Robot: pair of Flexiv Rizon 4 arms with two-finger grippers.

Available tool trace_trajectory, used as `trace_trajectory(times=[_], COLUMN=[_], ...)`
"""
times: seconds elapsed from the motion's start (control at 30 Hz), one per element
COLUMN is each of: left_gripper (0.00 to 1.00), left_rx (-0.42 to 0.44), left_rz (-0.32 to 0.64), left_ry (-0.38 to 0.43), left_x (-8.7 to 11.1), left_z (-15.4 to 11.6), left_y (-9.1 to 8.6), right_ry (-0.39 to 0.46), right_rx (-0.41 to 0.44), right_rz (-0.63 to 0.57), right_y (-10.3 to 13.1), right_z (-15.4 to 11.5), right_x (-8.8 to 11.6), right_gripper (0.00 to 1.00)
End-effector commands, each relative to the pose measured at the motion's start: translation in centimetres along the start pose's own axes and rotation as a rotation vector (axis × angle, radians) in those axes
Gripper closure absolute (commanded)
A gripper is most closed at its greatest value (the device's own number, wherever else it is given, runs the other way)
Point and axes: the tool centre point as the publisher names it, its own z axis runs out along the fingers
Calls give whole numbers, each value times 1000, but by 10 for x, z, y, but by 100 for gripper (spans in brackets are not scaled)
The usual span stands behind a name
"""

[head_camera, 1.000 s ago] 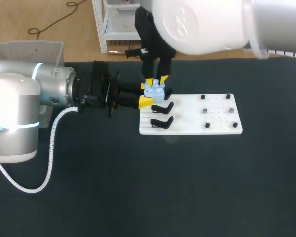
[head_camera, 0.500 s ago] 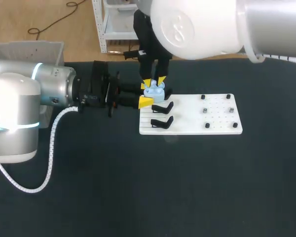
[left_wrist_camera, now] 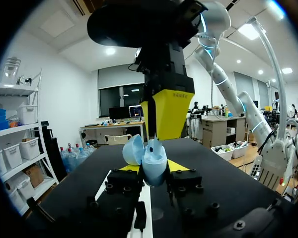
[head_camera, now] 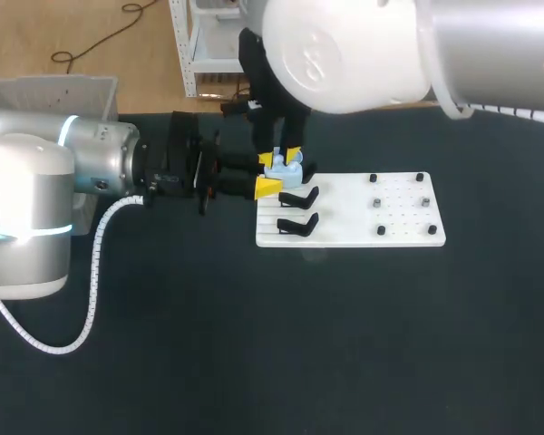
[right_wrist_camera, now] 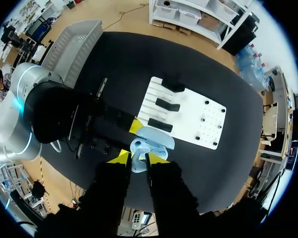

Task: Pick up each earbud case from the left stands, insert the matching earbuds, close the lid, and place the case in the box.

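In the head view, the left gripper [head_camera: 267, 174] is reaching in from the left and clamping the light blue earbud case [head_camera: 283, 168] between its two yellow tips, one on the far side and one on the near side. The case is sitting in that grip at the far left corner of the white board [head_camera: 363, 217], just beyond two black stands [head_camera: 298, 197]. The right gripper [head_camera: 284, 156] is hanging straight down over the case; it is nearly together, gripping something small. Small dark pegs [head_camera: 377, 201] are standing on the right half of the board. A grey box [head_camera: 50, 91] is sitting at the far left.

In the left wrist view, the left gripper [left_wrist_camera: 154, 167] is pressing the earbud case [left_wrist_camera: 153, 158] from both sides, and the lid [left_wrist_camera: 133, 148] is standing open, tilted to one side. The right gripper [left_wrist_camera: 153, 136] is pointing down into the open case, touching or nearly touching it.

In the right wrist view, the right gripper [right_wrist_camera: 139, 161] is sitting directly above the earbud case [right_wrist_camera: 154, 137], which the left gripper [right_wrist_camera: 129, 142] is holding beside the white board [right_wrist_camera: 188, 116]. Black stands [right_wrist_camera: 168, 104] are lying on the board's near end, and the grey box [right_wrist_camera: 74, 44] is standing beyond the left arm.
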Motion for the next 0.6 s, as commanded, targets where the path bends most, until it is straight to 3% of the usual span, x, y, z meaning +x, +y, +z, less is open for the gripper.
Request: trace_trajectory(times=[0.03,0.6], left_gripper=[100,100], left_rx=[-4,-4], left_rz=[3,3], left_ry=[-2,-2], left_x=[1,1], left_z=[0,0], left_y=[-1,-1], right_ry=[5,41], right_rx=[0,3], right_rz=[2,-1], right_y=[0,2], right_z=[1,0], right_x=[-1,-5], right_gripper=[100,100])
